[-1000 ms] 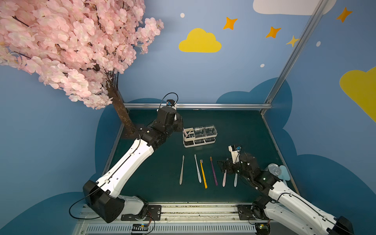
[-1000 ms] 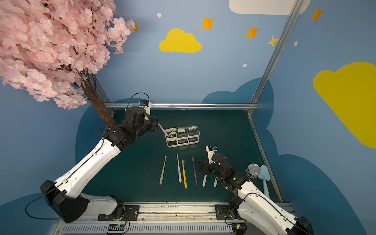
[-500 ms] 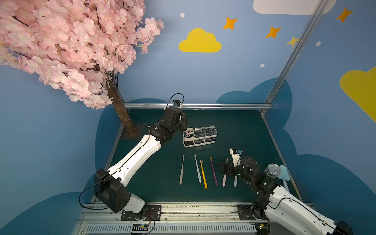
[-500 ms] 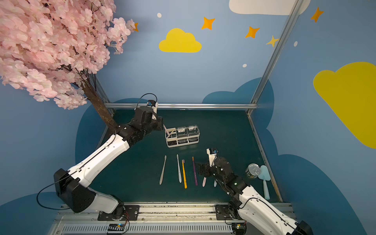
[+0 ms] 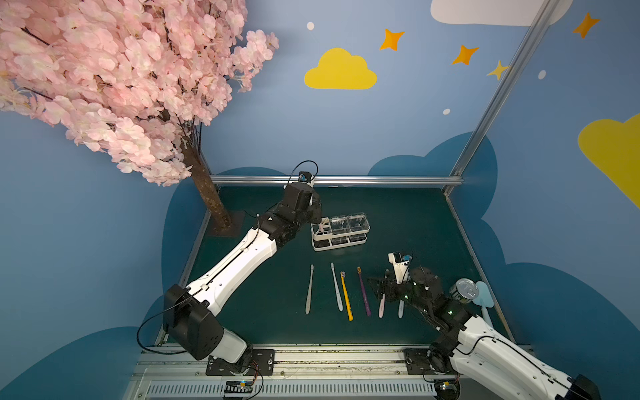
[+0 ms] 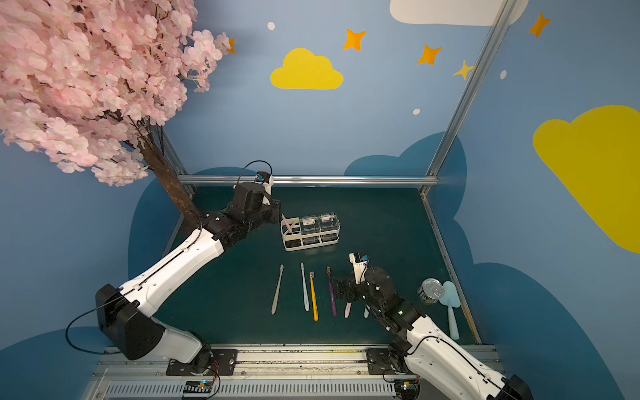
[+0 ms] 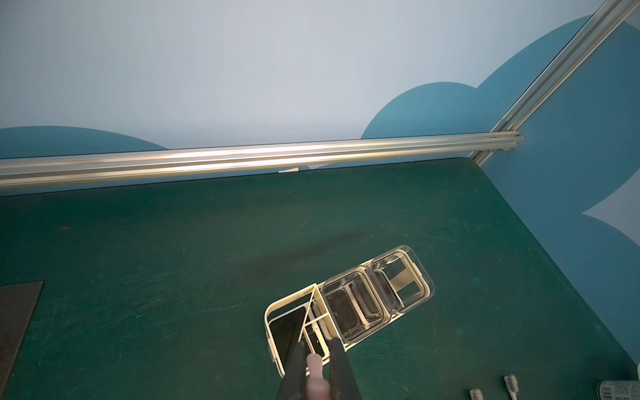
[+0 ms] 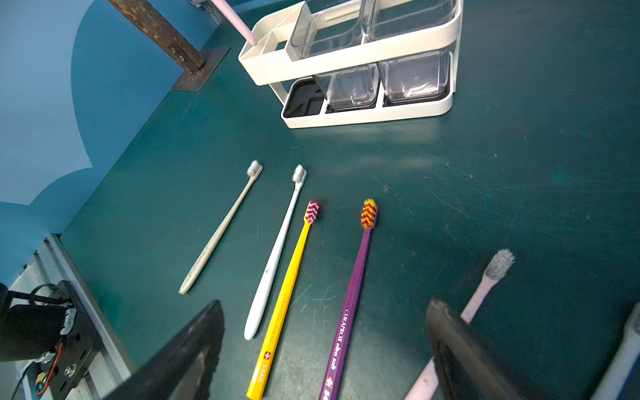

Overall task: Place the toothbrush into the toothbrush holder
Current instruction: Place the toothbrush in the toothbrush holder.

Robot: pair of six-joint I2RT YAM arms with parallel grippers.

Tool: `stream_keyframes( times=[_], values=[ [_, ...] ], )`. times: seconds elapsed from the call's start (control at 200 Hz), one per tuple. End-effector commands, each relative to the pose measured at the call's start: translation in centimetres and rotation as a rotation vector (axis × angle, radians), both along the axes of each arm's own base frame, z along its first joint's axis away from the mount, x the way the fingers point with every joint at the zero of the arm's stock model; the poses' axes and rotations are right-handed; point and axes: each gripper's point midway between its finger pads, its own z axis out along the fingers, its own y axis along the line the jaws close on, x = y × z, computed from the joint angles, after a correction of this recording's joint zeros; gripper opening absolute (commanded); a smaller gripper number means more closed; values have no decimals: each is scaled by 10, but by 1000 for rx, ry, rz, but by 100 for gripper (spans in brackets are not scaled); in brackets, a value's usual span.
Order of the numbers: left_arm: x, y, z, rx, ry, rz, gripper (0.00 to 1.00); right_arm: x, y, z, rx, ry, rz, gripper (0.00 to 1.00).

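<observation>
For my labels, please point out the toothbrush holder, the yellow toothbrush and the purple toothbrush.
toothbrush holder (image 8: 346,62): right wrist view, front rim.
yellow toothbrush (image 8: 285,294): right wrist view, handle.
purple toothbrush (image 8: 350,294): right wrist view, handle.

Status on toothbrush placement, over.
Left gripper shut on pink toothbrush, lower end at toothbrush holder slots. Right gripper open above purple toothbrush. Path clear.

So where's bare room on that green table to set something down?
Bare mat lies between the toothbrush holder and the back rail, and from the holder to the side wall. Crowded: the toothbrush row in front, the right end effector over it, and the can beside.
</observation>
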Motion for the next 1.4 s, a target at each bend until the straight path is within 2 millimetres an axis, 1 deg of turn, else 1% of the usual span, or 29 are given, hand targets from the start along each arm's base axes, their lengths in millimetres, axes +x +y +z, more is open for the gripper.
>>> stream_keyframes(
  times=[0.0,0.185,0.34,0.511,0.746,1.056,1.261,1.392],
  values=[
    [3,-6,3,22,-28,-15,2,0,4,6,25,-23,18,91],
    [3,-5,1,68,-47,-7,2,-1,7,6,30,-17,37,91],
    [3,-4,8,76,-69,-10,2,-2,10,5,32,-10,51,91],
    [2,-2,9,88,-75,-8,2,-3,11,4,30,-5,59,91],
    [0,-4,-11,86,-42,-11,2,-3,12,4,30,-2,64,91],
    [2,-8,-28,109,-31,-20,2,-4,13,3,28,1,72,91],
    [0,-15,-48,136,-16,-40,2,-4,15,2,27,5,80,91],
    [1,-19,-56,168,-18,-52,2,-4,17,0,24,12,87,91]
  ],
)
